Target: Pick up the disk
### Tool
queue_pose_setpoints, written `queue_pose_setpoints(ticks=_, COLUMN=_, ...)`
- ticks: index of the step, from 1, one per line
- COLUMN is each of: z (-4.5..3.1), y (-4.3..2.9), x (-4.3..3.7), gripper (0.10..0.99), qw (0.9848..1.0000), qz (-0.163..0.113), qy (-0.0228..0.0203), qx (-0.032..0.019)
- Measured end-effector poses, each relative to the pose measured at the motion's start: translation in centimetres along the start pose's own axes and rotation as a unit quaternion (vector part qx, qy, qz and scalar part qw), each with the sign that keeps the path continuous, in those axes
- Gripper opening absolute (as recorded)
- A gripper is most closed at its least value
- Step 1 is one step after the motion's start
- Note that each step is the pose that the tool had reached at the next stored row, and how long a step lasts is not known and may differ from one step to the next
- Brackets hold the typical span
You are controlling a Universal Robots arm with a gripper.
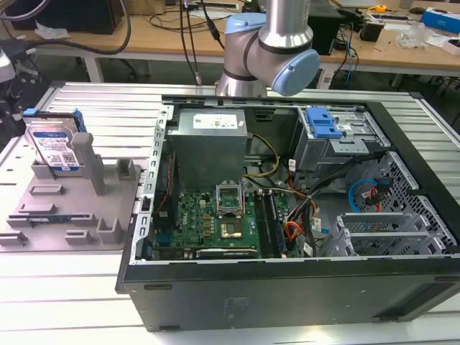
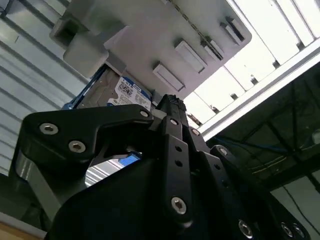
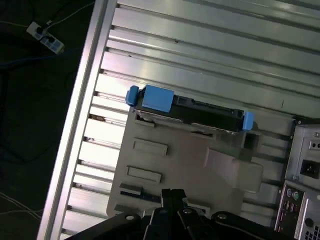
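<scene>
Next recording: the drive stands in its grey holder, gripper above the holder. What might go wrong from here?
1. The gripper hangs over the grey slotted plastic holder with its jaws closed; unopened, they would likely strike the upright silver hard drive with blue side rails.
2. A holder post stands close against the drive, so a misaligned grasp may catch it.
3. The open black computer case sits beside the holder; the arm could brush it.
</scene>
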State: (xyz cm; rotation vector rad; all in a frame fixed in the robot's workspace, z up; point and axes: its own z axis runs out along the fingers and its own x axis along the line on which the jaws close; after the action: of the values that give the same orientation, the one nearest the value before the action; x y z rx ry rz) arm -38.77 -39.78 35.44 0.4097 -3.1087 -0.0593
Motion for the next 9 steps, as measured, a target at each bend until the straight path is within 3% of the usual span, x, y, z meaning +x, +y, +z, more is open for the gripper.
queue_pose_setpoints(ticks=2, z=0.03, y=0.0, x=0.0, gripper=0.114, qw=0.9985, qz=-0.055, qy=0.0021, qx=0.0)
queue_pose_setpoints(ticks=3, z=0.04, y=0.0, x=0.0, gripper=0.114, qw=0.9978, qz=-0.066, qy=0.0025, qx=0.0)
queue_pose_setpoints(ticks=5, z=0.06, y=0.0, x=0.0, gripper=0.235, qw=0.9962, qz=-0.087, qy=0.0033, qx=0.0001)
queue_pose_setpoints(ticks=6, z=0.08, y=0.0, x=0.0, gripper=0.235, qw=0.9952, qz=-0.098, qy=0.0038, qx=0.0001)
queue_pose_setpoints(ticks=7, z=0.12, y=-0.01, x=0.0, gripper=0.357, qw=0.9924, qz=-0.123, qy=0.0049, qx=0.0005)
queue_pose_setpoints(ticks=9, z=0.19, y=-0.01, x=0.0, gripper=0.482, qw=0.9882, qz=-0.153, qy=0.0063, qx=0.0012)
